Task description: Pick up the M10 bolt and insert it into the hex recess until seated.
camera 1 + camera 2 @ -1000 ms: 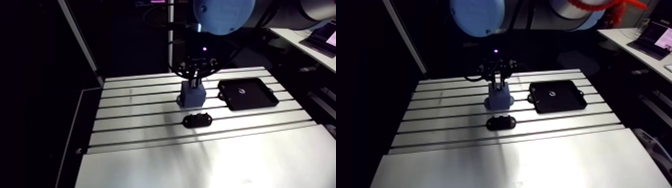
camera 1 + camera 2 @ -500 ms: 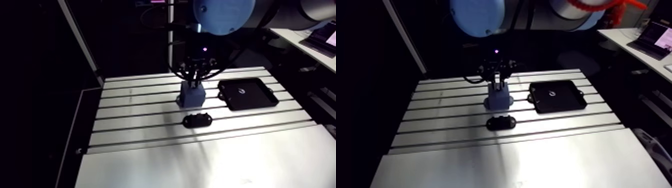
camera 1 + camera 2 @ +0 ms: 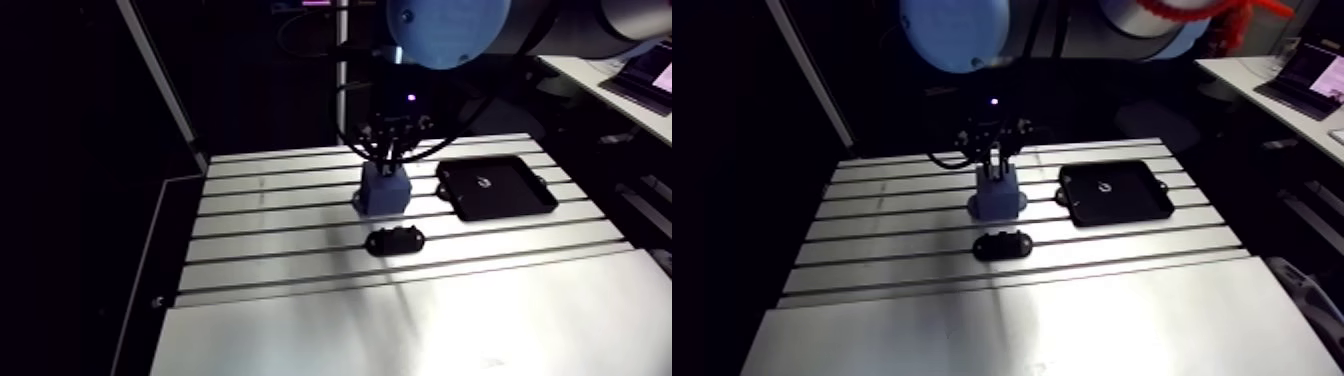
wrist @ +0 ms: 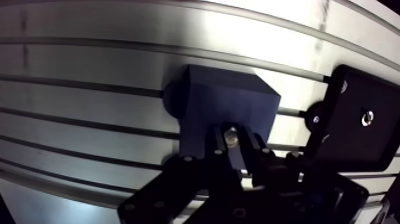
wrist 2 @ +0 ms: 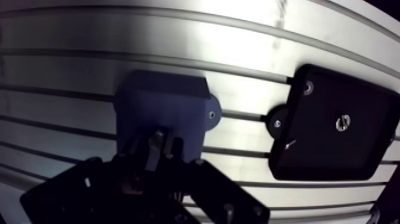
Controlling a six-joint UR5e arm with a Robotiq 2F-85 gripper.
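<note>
The M10 bolt (image 4: pixel 231 138) is pinched between the fingers of the end effector (image 4: pixel 233 149). Its long axis runs along them and points down at the blue block (image 4: pixel 226 101) directly beneath. The hex recess is hidden behind the fingers, so alignment cannot be judged. The block stands on the slotted tabletop (image 4: pixel 89 65), with a black tray (image 5: pixel 333 125) beside it.

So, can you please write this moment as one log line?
jaws: shut on bolt | bolt: over block | seated: cannot tell | tray: beside block
</note>
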